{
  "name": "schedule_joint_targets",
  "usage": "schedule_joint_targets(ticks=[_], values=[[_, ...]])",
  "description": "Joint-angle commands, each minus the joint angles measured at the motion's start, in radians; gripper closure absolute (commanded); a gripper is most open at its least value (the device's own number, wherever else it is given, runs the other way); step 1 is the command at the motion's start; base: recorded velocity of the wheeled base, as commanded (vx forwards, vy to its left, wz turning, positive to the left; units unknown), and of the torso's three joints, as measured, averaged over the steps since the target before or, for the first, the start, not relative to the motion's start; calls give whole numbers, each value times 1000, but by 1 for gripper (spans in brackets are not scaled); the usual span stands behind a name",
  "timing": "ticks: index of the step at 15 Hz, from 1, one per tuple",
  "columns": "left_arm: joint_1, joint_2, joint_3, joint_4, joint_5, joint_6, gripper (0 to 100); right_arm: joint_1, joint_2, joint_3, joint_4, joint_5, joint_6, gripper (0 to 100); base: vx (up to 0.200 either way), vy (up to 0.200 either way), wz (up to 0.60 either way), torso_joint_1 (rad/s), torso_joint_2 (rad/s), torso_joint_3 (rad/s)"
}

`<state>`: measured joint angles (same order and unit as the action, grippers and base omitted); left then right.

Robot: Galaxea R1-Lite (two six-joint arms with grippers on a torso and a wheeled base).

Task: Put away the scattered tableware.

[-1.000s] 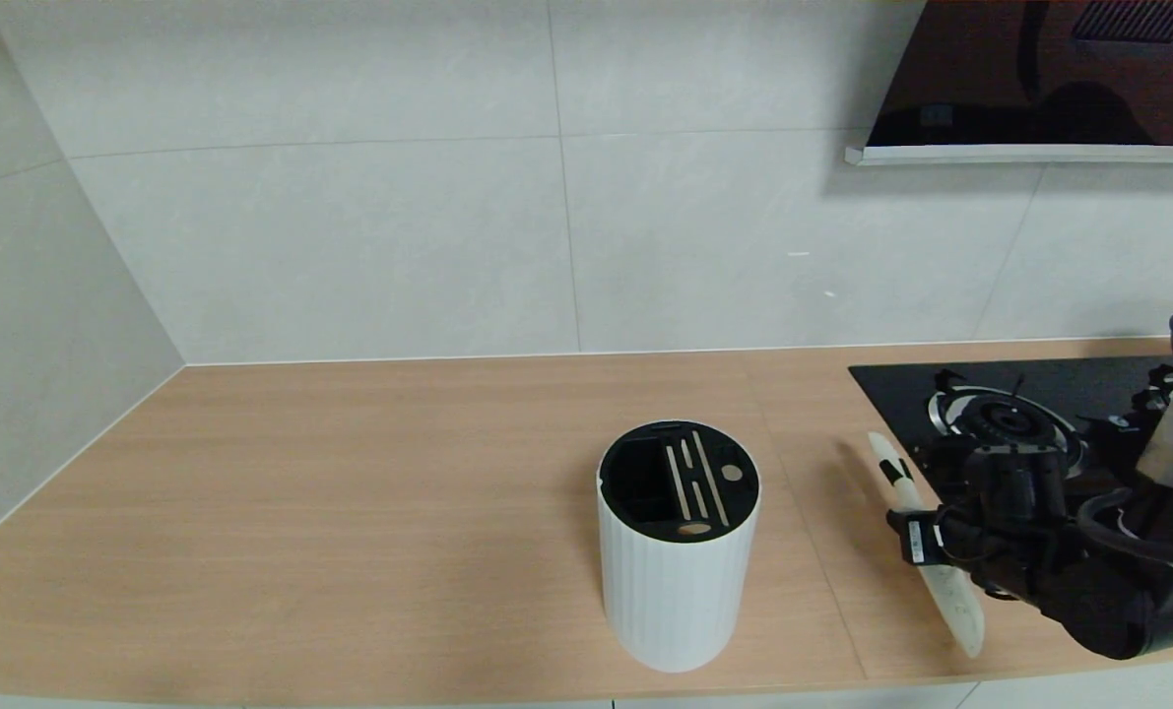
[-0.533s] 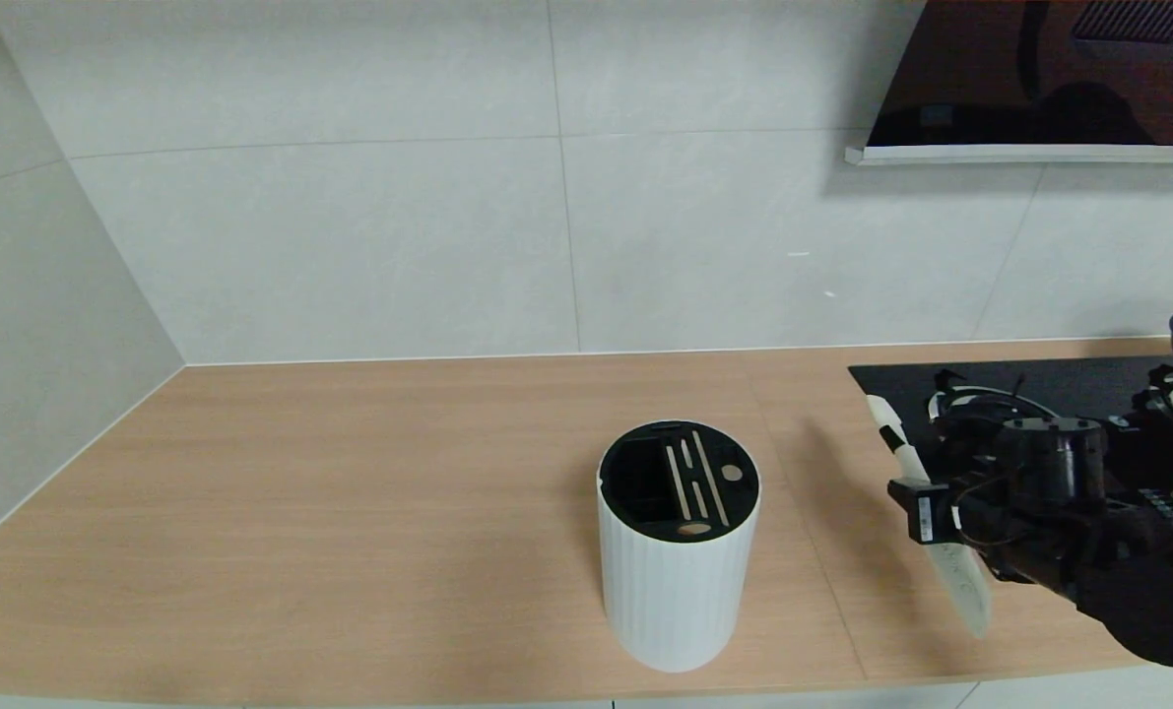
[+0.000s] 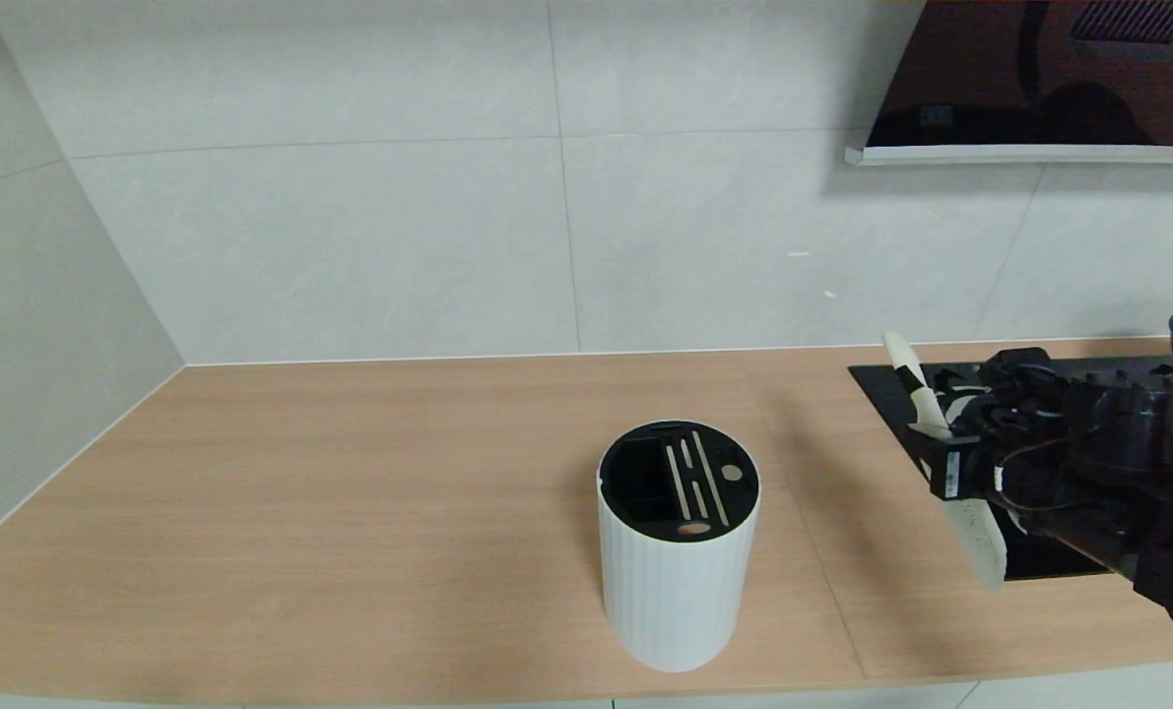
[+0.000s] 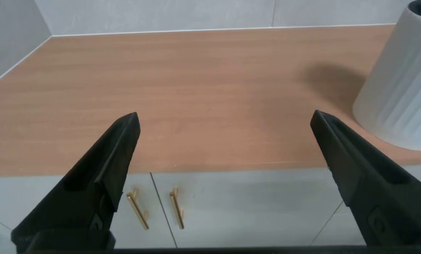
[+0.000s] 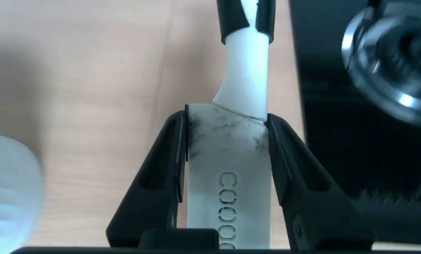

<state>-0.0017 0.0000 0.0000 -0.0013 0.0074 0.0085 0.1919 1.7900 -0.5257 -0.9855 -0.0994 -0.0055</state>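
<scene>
Our head view looks forward and down over the bench (image 3: 350,492); the left wrist looks low along it from the front edge, sharing the white knife block (image 3: 678,581) — the right wrist looks down close, sharing the gas hob (image 3: 889,402).

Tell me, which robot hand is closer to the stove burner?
Right. The right gripper, holding the white knife, hangs above the black cooktop beside the burner. The left gripper is at the front edge of the counter, to the left of the white holder.
</scene>
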Motion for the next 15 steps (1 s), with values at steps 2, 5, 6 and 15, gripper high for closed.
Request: schedule_joint_targets(ticks=[2, 5, 6, 15], values=[[0, 0, 0, 0, 0, -1, 0, 4, -64, -51, 56, 4, -5, 100, 0, 0, 0, 0, 0, 0], [0, 0, 0, 0, 0, -7, 0, 55, -87, -184, 212, 6, -5, 100, 0, 0, 0, 0, 0, 0], [0, 0, 0, 0, 0, -7, 0, 83, -89, -232, 245, 6, -5, 100, 0, 0, 0, 0, 0, 0], [0, 0, -69, -3, -18, -22, 0, 198, -196, -269, 285, 0, -5, 100, 0, 0, 0, 0, 0, 0]])
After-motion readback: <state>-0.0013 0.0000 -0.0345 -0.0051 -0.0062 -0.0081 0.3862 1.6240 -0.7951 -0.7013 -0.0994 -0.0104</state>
